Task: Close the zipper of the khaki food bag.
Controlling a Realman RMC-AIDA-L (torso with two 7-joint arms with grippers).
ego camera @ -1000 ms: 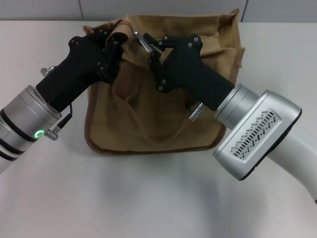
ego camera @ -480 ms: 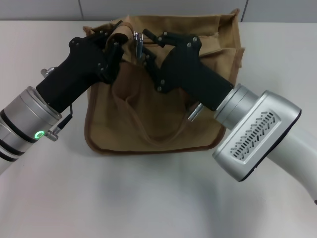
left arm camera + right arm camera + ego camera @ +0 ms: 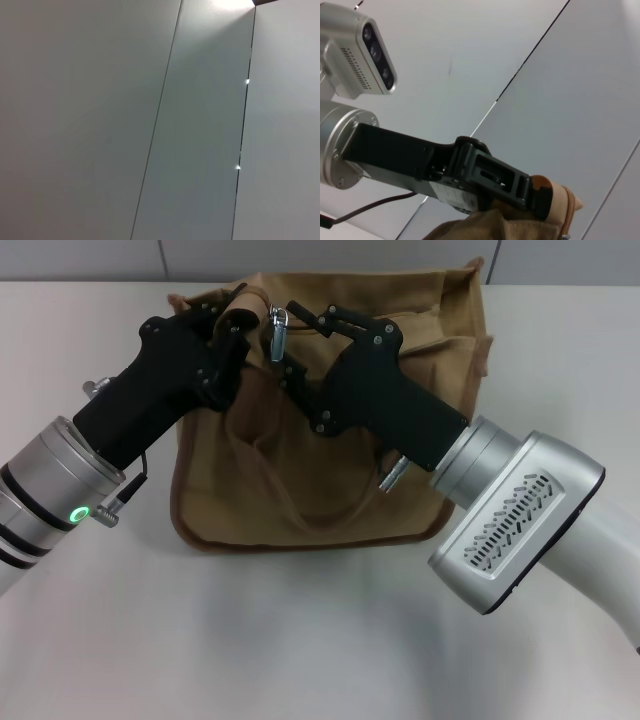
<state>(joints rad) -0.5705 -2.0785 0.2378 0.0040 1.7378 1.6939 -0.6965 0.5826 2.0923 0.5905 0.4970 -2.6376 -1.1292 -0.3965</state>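
Lying on: the khaki food bag point(image 3: 330, 480) rests on a pale table point(image 3: 300, 630), far side of centre.
Writing: none readable anywhere.
Room: grey wall panels with thin seams.
Count: one bag, two arms, one silver pull tab point(image 3: 277, 332).
Left gripper point(image 3: 232, 322): clamped on a fold of fabric at the bag's top left corner.
Right gripper point(image 3: 292, 335): fingers parted, just beside the zipper's point(image 3: 276, 340) upright tab.

A lab-like test room — bare white table point(image 3: 300, 640), plain grey panelled walls point(image 3: 90, 120).
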